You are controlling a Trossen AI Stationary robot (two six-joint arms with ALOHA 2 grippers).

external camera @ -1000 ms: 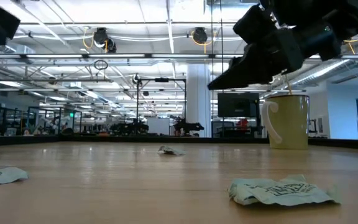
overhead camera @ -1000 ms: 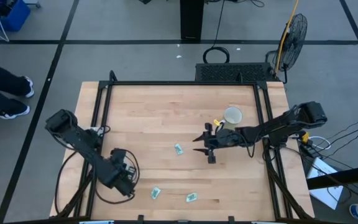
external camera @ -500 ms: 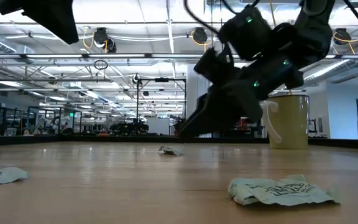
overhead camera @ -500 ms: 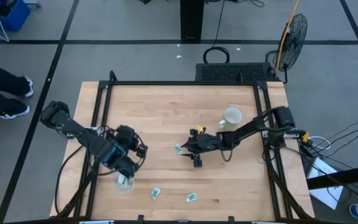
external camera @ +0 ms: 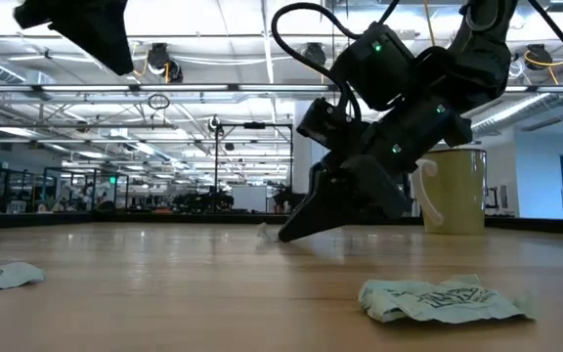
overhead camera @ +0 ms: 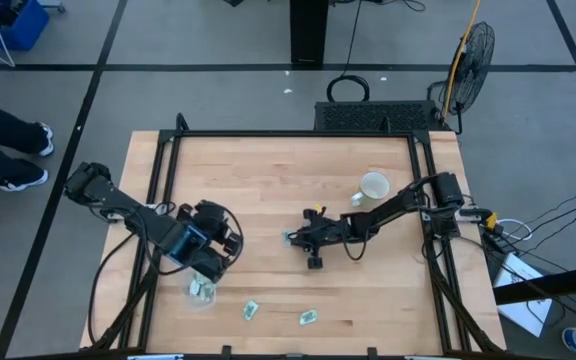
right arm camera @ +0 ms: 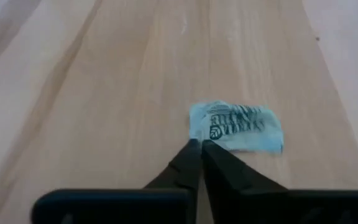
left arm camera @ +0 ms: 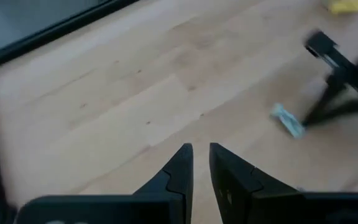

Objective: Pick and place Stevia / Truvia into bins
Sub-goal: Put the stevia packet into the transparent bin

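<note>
A pale green Stevia packet (overhead camera: 287,238) lies flat near the table's middle, with my right gripper (overhead camera: 292,238) shut at its corner, fingers slanting down (external camera: 291,231). Two more packets (overhead camera: 251,310) (overhead camera: 308,317) lie near the front edge. The clear bin (overhead camera: 203,291) stands at the front left with a packet inside. My left gripper (overhead camera: 218,252) hangs just beyond the bin. Its fingers (left arm camera: 201,155) stand a narrow gap apart with nothing between them. My right gripper pinches the packet's near corner (right arm camera: 194,138) with only its fingertips. The fingers come slanting down from the table's right side. The packet still lies flat on the wood.
A cream mug (overhead camera: 373,187) stands at the right, behind my right arm. Black frame rails (overhead camera: 168,180) run along the table's left, right and far edges. A person's legs and shoes (overhead camera: 18,150) show on the floor to the left.
My right gripper has gone toward the table's left edge and down to the middle packet, and has shut from about half open. My left gripper has risen from the bin and gone toward the far and right, uncovering the bin with a packet in it.
</note>
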